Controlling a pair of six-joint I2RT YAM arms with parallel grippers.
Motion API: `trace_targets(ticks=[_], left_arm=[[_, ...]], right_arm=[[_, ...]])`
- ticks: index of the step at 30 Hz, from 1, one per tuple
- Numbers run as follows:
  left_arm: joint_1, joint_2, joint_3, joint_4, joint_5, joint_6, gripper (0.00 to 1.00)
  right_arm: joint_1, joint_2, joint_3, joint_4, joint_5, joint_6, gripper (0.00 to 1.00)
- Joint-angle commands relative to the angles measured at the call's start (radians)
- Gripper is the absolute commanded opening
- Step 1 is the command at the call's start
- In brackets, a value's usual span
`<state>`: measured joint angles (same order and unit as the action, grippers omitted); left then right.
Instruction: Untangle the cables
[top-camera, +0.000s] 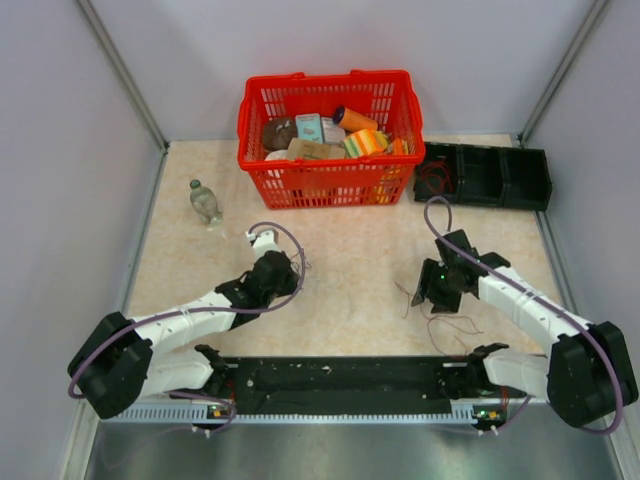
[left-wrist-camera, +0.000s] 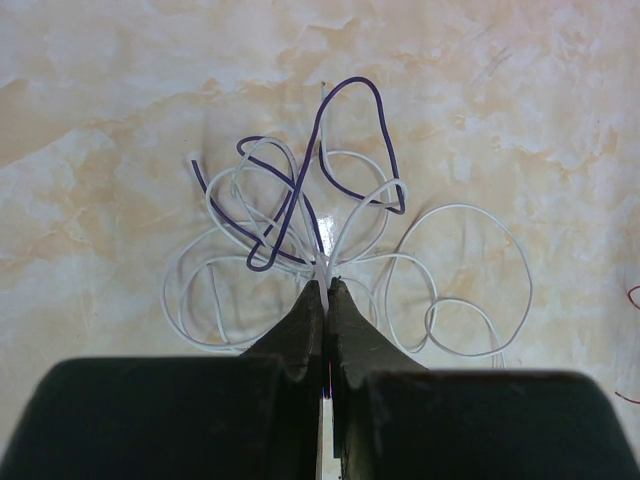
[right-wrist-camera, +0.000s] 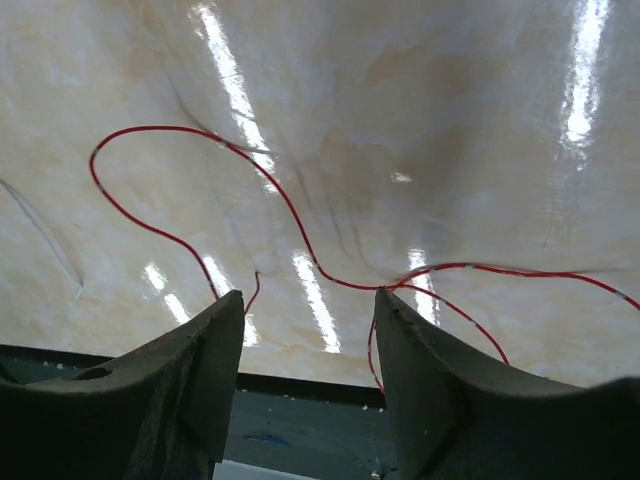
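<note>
The cables lie in two groups. In the left wrist view, a tangle of thin white wires (left-wrist-camera: 470, 212) and one dark purple wire (left-wrist-camera: 352, 84) loops on the beige table. My left gripper (left-wrist-camera: 326, 283) is shut on the white wires where several loops meet. In the top view, that gripper (top-camera: 297, 268) sits left of centre. A thin red wire (right-wrist-camera: 300, 232) curves over the table in the right wrist view. My right gripper (right-wrist-camera: 310, 300) is open and empty above it. In the top view, the right gripper (top-camera: 425, 296) hovers by the reddish wires (top-camera: 440, 325).
A red basket (top-camera: 330, 185) full of groceries stands at the back centre. Black bins (top-camera: 485, 175) are at the back right. A small bottle (top-camera: 205, 203) stands at the back left. A black rail (top-camera: 340, 385) runs along the near edge between the arm bases.
</note>
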<state>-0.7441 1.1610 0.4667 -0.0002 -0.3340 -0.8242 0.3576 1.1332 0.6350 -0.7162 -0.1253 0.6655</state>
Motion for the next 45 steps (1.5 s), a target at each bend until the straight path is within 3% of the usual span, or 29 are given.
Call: trace_targets(ticks=[1,2,4,5,11,13,17,20,28,45], left_arm=[[0.002,-0.018,-0.013,0.046,-0.005,0.011,0.00],[0.002,-0.021,-0.014,0.048,-0.005,0.011,0.00],[0.002,-0.021,-0.016,0.051,-0.005,0.011,0.00],[0.002,-0.021,-0.014,0.051,-0.004,0.011,0.00],[0.002,-0.026,-0.019,0.055,-0.002,0.011,0.00],[0.002,-0.029,-0.022,0.058,0.000,0.014,0.00],[0.000,-0.032,-0.025,0.060,0.000,0.016,0.00],[0.002,-0.037,-0.028,0.063,-0.002,0.014,0.00],[0.002,-0.041,-0.033,0.068,0.000,0.013,0.00],[0.002,-0.038,-0.033,0.072,0.006,0.019,0.00]], right_arm=[[0.006,-0.015,-0.006,0.006,0.076,0.022,0.55],[0.007,-0.029,-0.006,-0.006,0.085,0.048,0.56],[0.007,-0.075,-0.015,-0.028,0.111,0.133,0.73],[0.007,-0.091,-0.024,-0.038,0.116,0.167,0.99],[0.000,-0.072,-0.025,-0.170,0.197,0.417,0.99],[0.003,-0.021,0.015,-0.174,0.171,0.425,0.99],[0.070,0.054,0.127,-0.229,0.269,0.387,0.97],[0.076,0.053,0.095,-0.226,0.231,0.436,0.97],[0.076,0.010,0.038,-0.196,0.207,0.680,0.83],[0.041,0.145,0.017,-0.114,0.233,0.755,0.71]])
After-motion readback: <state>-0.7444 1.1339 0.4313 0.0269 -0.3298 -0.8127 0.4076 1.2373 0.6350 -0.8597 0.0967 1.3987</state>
